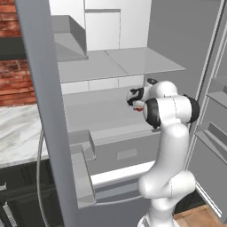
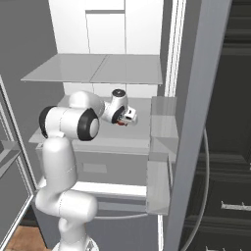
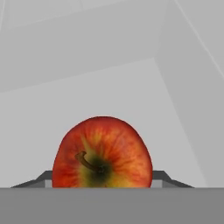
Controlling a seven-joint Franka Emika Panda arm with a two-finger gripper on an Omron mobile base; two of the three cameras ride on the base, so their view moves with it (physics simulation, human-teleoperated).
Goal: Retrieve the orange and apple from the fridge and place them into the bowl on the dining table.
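Note:
The fridge stands open, and my arm reaches in over its middle shelf. My gripper is low over that shelf, shut on the apple. The apple is red with yellow streaks and a brown stem that faces the hand camera. A dark fingertip presses on each of its sides. A sliver of the apple's red peeks out under the hand. The orange, the bowl and the dining table are out of view.
An upper shelf hangs close above the hand. The left fridge door with its bins and the right door flank the arm. A drawer front lies below. A marble counter lies to the left.

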